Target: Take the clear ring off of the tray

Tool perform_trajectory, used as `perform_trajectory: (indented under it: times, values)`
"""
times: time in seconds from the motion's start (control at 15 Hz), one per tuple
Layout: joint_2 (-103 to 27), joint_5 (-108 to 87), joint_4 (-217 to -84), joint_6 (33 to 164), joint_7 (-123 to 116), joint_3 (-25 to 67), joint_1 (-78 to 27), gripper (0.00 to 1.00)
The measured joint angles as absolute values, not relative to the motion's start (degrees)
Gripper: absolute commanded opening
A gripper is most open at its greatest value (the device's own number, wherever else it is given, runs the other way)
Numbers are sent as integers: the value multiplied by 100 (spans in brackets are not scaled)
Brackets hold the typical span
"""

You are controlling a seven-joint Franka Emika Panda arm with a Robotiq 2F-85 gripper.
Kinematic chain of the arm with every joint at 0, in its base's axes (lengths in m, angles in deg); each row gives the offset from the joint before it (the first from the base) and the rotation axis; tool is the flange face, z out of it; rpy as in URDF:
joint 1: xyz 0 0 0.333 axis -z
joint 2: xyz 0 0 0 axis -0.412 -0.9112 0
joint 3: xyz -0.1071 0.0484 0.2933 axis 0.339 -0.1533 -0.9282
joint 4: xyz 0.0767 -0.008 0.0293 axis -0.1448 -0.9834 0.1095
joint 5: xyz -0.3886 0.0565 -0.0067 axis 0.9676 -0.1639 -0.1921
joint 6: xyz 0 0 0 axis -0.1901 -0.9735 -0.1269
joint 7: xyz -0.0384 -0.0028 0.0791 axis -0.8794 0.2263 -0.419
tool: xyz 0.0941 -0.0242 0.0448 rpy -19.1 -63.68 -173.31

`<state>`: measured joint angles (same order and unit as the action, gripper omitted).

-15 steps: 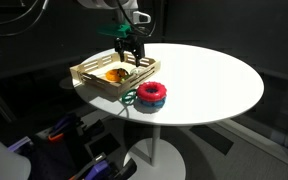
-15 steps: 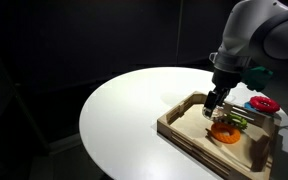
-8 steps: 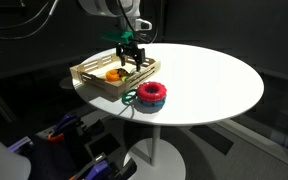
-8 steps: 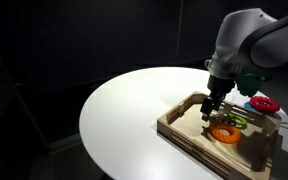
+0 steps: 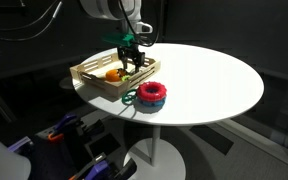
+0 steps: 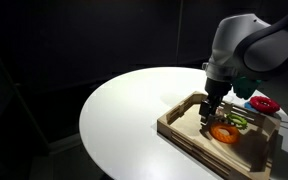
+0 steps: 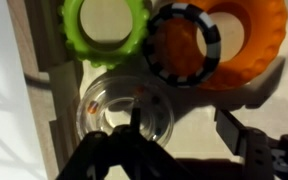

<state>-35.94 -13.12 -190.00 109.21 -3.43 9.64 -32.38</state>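
The clear ring (image 7: 124,112) lies flat on the floor of the wooden tray (image 7: 36,60), next to its slatted wall. It is too faint to make out in the exterior views. My gripper (image 7: 184,135) is open and low over the tray. One finger tip stands inside the clear ring and the other is on bare tray floor beside it. Both exterior views show the gripper (image 5: 131,63) (image 6: 208,108) down inside the tray (image 5: 88,70) (image 6: 182,136).
In the tray a light green ring (image 7: 108,24), a black ring (image 7: 184,44) and a large orange ring (image 7: 246,40) lie just beyond the clear ring. On the round white table (image 5: 209,75), a red ring (image 5: 152,91) sits stacked on other rings beside the tray.
The gripper has come down lower into the tray and shifted slightly toward its near corner. It has begun to close. The rings have not moved.
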Motion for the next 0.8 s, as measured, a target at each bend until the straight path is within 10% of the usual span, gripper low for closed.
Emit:
perform_trajectory:
  times: [0.33,0.8]
  values:
    - [-3621,-1312,-18954,10921,-343,980,-3238,7]
    - [-3596,-1515,-18796,10919,-301,960,-3237,9]
